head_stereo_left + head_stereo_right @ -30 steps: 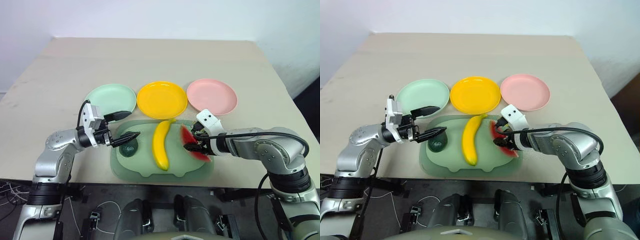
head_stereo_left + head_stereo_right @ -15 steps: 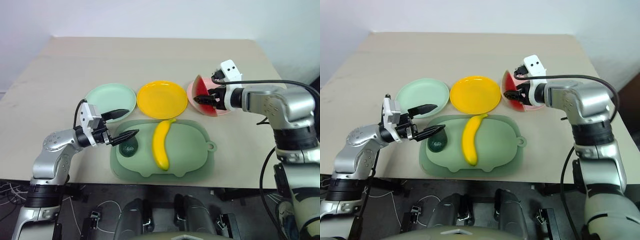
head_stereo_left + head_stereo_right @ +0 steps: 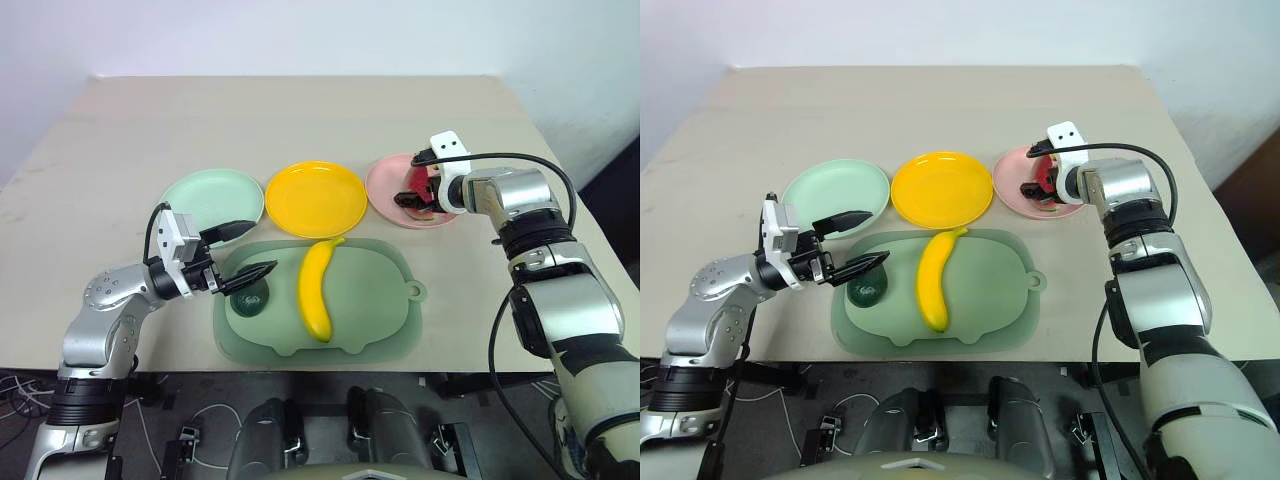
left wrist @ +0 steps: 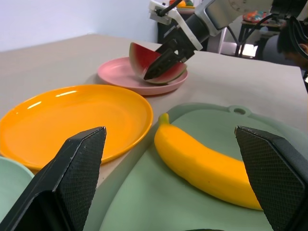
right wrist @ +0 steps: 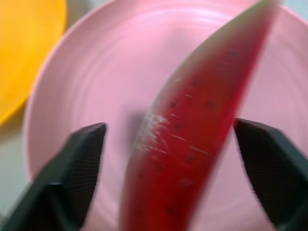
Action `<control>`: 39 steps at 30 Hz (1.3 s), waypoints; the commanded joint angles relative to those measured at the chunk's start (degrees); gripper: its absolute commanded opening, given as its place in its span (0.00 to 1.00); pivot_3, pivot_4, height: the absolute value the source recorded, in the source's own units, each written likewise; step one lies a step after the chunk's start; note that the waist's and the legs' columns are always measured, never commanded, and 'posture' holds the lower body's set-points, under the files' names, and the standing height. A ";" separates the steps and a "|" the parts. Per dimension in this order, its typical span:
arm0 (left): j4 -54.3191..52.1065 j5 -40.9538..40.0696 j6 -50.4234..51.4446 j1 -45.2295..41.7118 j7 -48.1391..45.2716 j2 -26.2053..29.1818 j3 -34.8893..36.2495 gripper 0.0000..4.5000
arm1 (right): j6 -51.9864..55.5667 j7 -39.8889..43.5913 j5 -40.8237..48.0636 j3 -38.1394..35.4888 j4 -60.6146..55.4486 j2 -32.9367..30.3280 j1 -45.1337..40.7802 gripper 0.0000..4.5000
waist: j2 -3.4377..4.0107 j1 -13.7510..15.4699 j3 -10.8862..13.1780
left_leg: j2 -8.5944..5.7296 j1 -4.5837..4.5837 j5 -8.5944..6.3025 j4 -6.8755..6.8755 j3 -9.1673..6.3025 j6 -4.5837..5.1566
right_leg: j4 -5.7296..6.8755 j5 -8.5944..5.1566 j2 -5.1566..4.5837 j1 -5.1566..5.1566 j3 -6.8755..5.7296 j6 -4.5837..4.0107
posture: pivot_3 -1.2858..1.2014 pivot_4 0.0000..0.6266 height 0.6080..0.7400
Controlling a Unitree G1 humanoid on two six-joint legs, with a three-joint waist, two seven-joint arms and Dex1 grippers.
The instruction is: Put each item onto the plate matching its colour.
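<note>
Watermelon wedge (image 3: 418,186) sits on the pink plate (image 3: 385,192), the right pincer (image 3: 412,196) spread wide around it. Banana (image 3: 315,288) and avocado (image 3: 248,300) lie in the pale green tray (image 3: 380,310); yellow plate (image 3: 315,198) and mint plate (image 3: 200,196) are bare.

Left wrist view: the left pincer (image 4: 168,187) gapes, holding nothing, near the avocado.

Right wrist view: wedge between parted fingers (image 5: 72,183), not gripped.

Watermelon wedge (image 3: 417,187) on right plate (image 3: 385,190) — banana (image 3: 316,288), avocado (image 3: 247,300) on near tray (image 3: 380,300)
</note>
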 commanded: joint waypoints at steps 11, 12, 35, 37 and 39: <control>0.41 -0.70 -1.07 -0.52 -1.92 2.03 2.52 1.00 | 31.16 -0.48 8.80 -14.11 -36.20 -4.65 3.09 1.00 | 0.04 0.06 0.02 | 0.01 -0.02 0.00 0.00 -0.02 -0.03 | 0.16 -0.01 -0.06 -0.18 0.08 -0.02 | 0.52 0.24 0.67; 0.85 -0.66 -1.16 -0.86 -2.08 2.13 2.61 1.00 | 35.67 -0.47 10.50 -15.03 -41.07 -4.18 4.11 1.00 | 0.04 0.07 0.02 | 0.01 -0.03 0.01 0.00 -0.02 -0.03 | 0.23 -0.01 -0.08 -0.22 0.09 -0.02 | 0.52 0.24 0.67; 2.43 -1.67 0.26 -1.91 -4.71 5.51 4.59 1.00 | 50.64 -27.80 44.67 -9.12 -52.19 17.17 17.30 1.00 | -0.02 0.14 -0.01 | -0.04 -0.06 0.04 0.02 0.04 -0.08 | 0.51 -0.02 -0.08 -0.35 0.13 -0.05 | 0.52 0.24 0.67; 2.61 -1.50 -0.11 -1.53 -4.79 5.45 4.64 1.00 | 50.64 -30.47 45.09 -7.74 -50.15 18.35 17.36 1.00 | -0.03 0.02 -0.02 | -0.04 -0.04 0.04 0.02 0.06 -0.08 | 0.51 -0.01 -0.07 -0.34 0.14 -0.04 | 0.52 0.24 0.67; 2.61 -1.32 -0.37 -1.26 -4.81 5.36 4.50 1.00 | 50.64 -32.39 46.02 -7.39 -49.34 19.16 17.26 1.00 | -0.04 -0.02 -0.03 | -0.03 -0.02 0.04 0.02 0.06 -0.09 | 0.54 -0.01 -0.05 -0.34 0.15 -0.04 | 0.52 0.24 0.67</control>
